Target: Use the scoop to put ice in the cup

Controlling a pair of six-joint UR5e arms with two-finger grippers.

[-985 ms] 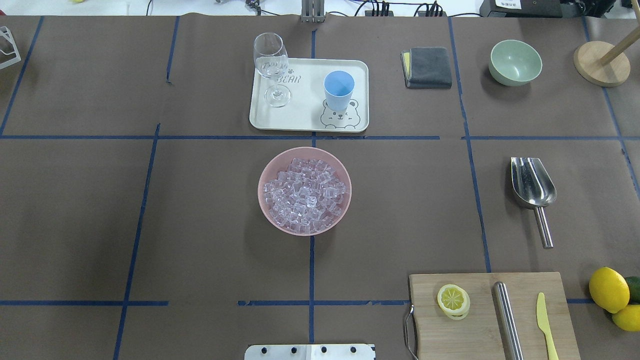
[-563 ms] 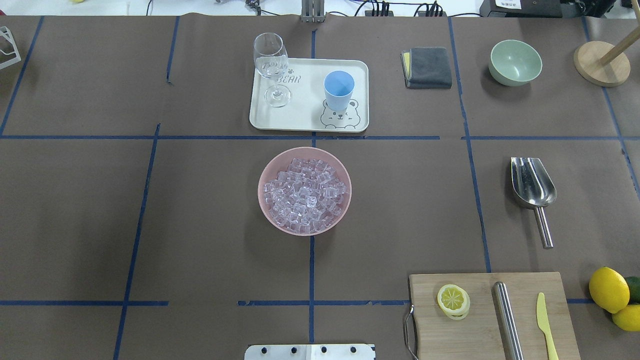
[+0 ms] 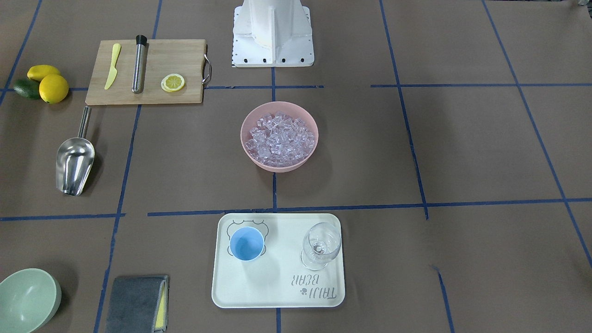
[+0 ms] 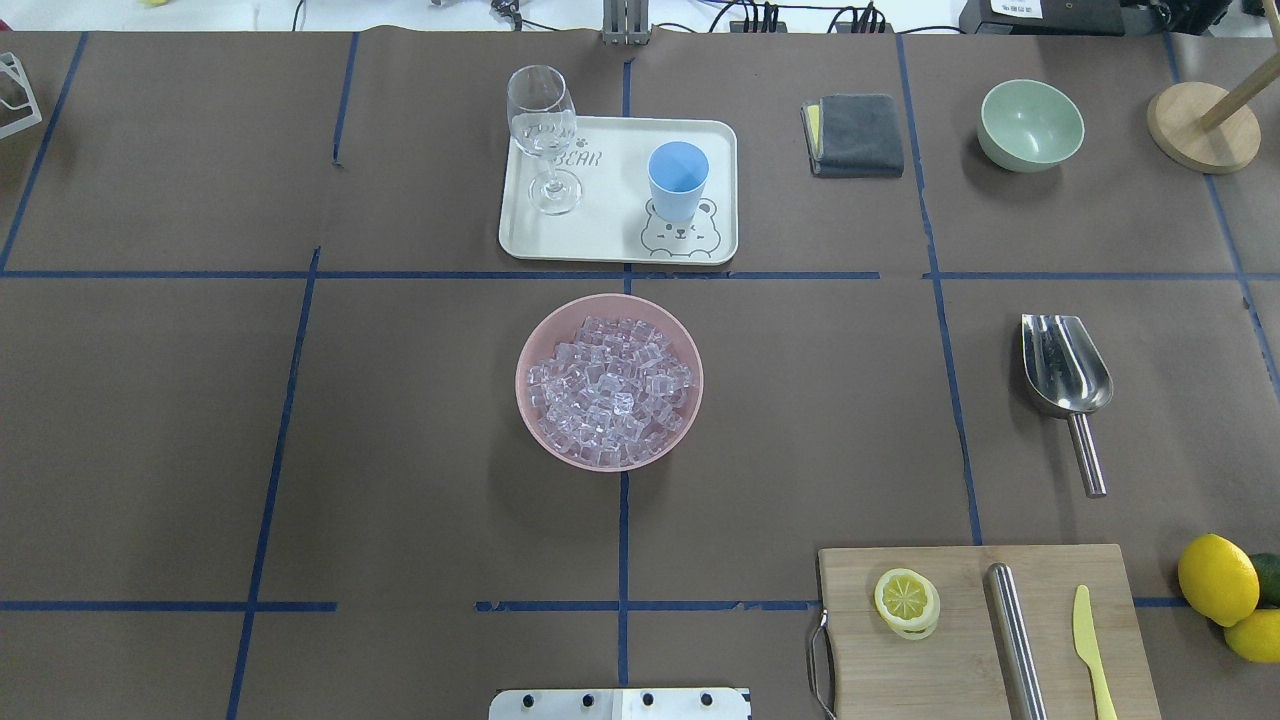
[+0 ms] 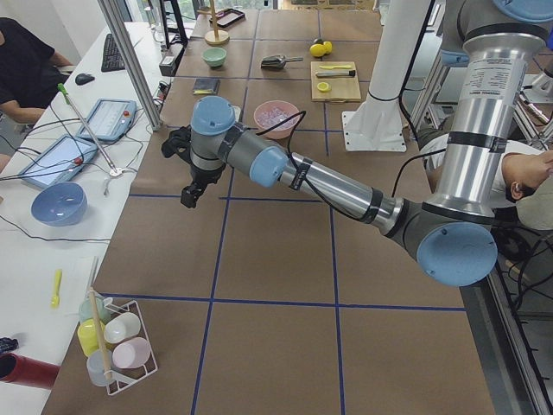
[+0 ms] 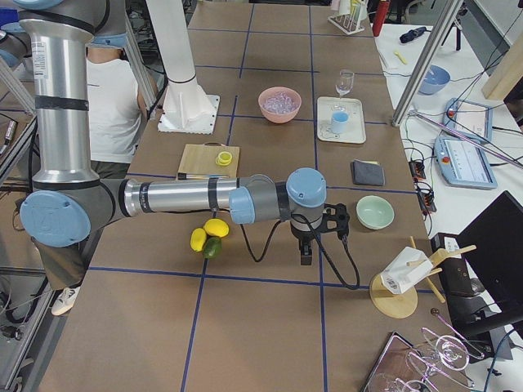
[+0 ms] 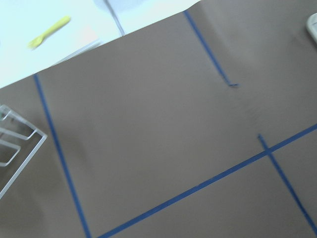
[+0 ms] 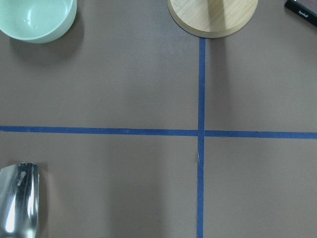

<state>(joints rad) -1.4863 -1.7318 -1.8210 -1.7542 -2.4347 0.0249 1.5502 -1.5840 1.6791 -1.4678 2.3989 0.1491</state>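
The ice (image 4: 610,385) fills a pink bowl (image 4: 524,352) at the table's middle. The light-blue cup (image 4: 677,180) stands upright and empty on a white tray (image 4: 610,238) beyond the bowl. The silver scoop (image 4: 1065,370) lies on the table to the right, handle toward the robot; its trough shows in the right wrist view (image 8: 17,203). Neither gripper shows in the overhead or front view. The left gripper (image 5: 188,194) hangs over bare table at the far left. The right gripper (image 6: 306,255) hangs over the table's right end near the scoop. Both are open.
A wine glass (image 4: 543,135) stands on the tray beside the cup. A cutting board (image 4: 985,630) with a lemon slice, steel cylinder and yellow knife lies front right, lemons (image 4: 1218,578) beside it. A green bowl (image 4: 1031,125), grey cloth (image 4: 855,133) and wooden stand base (image 4: 1200,125) sit back right.
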